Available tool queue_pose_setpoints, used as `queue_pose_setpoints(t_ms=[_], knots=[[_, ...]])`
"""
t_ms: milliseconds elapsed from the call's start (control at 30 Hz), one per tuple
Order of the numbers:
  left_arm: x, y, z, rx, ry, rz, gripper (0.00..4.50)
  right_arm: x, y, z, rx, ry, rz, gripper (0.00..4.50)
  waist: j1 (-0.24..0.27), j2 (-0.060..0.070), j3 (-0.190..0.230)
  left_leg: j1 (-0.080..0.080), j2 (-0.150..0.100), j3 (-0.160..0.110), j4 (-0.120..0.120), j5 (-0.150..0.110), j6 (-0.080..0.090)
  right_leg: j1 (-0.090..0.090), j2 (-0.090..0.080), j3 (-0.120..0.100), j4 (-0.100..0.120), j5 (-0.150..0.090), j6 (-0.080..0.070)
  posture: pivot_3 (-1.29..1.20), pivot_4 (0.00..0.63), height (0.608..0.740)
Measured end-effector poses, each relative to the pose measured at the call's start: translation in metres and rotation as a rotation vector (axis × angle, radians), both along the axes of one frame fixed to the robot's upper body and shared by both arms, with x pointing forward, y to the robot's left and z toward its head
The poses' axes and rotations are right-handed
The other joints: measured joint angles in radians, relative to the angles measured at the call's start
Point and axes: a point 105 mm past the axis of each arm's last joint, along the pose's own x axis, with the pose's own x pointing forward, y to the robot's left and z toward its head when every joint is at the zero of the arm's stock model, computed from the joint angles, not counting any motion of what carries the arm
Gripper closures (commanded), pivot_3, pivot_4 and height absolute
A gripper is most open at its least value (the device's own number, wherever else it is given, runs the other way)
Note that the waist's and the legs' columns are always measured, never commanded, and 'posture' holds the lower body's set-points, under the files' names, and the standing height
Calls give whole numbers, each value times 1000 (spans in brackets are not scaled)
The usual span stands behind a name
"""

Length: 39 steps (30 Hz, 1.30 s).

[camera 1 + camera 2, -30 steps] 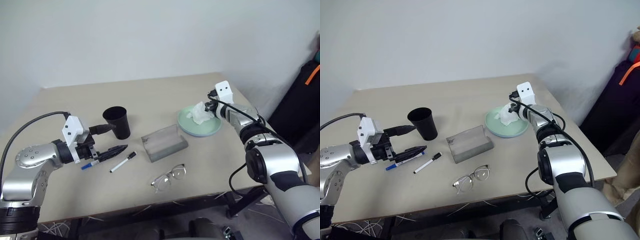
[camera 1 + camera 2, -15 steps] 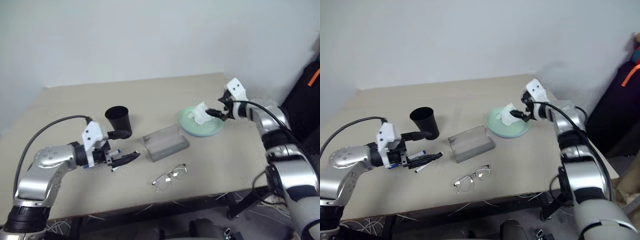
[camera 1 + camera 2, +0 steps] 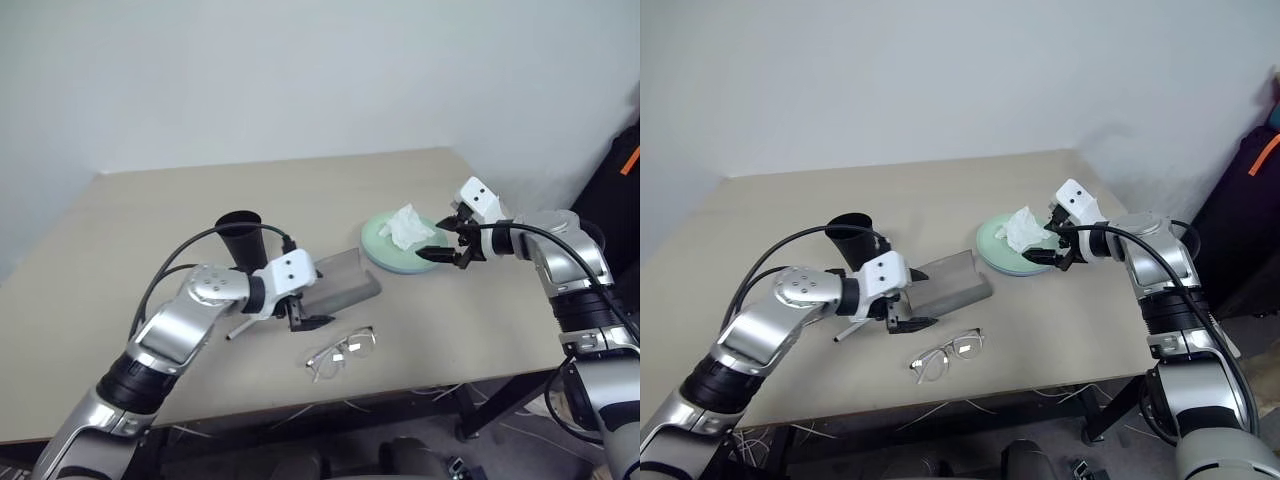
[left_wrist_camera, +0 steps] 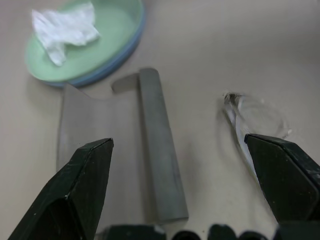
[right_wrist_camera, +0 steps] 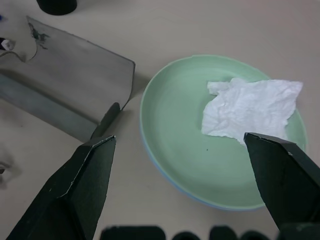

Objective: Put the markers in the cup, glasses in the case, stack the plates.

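The pale green plate (image 3: 392, 255) lies on the light blue plate (image 4: 111, 67), with a crumpled white tissue (image 3: 407, 225) on top. My right gripper (image 3: 436, 241) hovers open at the plates' right rim, holding nothing. Left of the plates is the grey case (image 3: 343, 280), lying open. My left gripper (image 3: 308, 318) stands open and empty just over the case's near end, with the glasses (image 3: 341, 350) on the table close in front of it. The black cup (image 3: 240, 236) stands upright behind my left arm. One end of a marker (image 3: 845, 333) pokes out from under that arm; the rest is hidden.
The beige table (image 3: 200, 195) has bare room at the back and on the far left. Its near edge runs just below the glasses. A dark bag with an orange strap (image 3: 622, 165) sits beyond the table's right side.
My left arm swung right, from the markers to the case and glasses. My right gripper opened and drew back from the tissue, which stays on the green plate. The camera also shifted.
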Motion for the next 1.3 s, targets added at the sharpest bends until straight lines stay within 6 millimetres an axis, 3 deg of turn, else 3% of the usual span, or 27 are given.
queue_pose_setpoints(t_ms=[233, 467, 733, 1133, 1233, 1300], knots=[[-1, -16, 1, 103, 11, -21, 0, -1, 1, -1, 3, 15, -8, 67, 0, 0, 0, -1, -1, 0, -1, 0, 0, 0, 0, 2, -1, 0, 0, 0, 0, 732], [-18, -32, -3, 157, 80, -59, 0, -3, 5, 0, -2, 22, 4, 67, 1, -1, 1, -1, -1, 0, 0, 0, 0, 0, 0, 2, -1, 0, 0, 0, 0, 732], [-34, -37, -10, 200, 156, -61, 0, -6, 2, -2, -1, 34, 0, 67, -1, -1, 1, -1, -1, -1, 0, 0, 0, 0, 0, 2, -1, 0, 0, 0, 0, 732], [-40, -39, -27, 257, 190, -52, 0, -7, 2, -3, -4, 36, -9, 67, 2, -1, 1, -1, -2, -1, 1, 0, 0, 0, 0, 3, -1, 0, 0, 0, 0, 732], [-38, -40, -30, 254, 194, -43, 584, -7, 2, -3, -5, 35, -13, 29, 3, -1, 1, -1, -2, -1, 1, 0, 0, 1, 0, 3, -1, 0, 0, 0, 0, 732], [-36, -41, -31, 256, 195, -36, 1253, -7, 2, -3, -5, 34, -14, 29, 2, -1, 1, -1, -2, -1, 1, 0, 1, 1, 0, 3, -1, 0, 0, 0, 0, 732]])
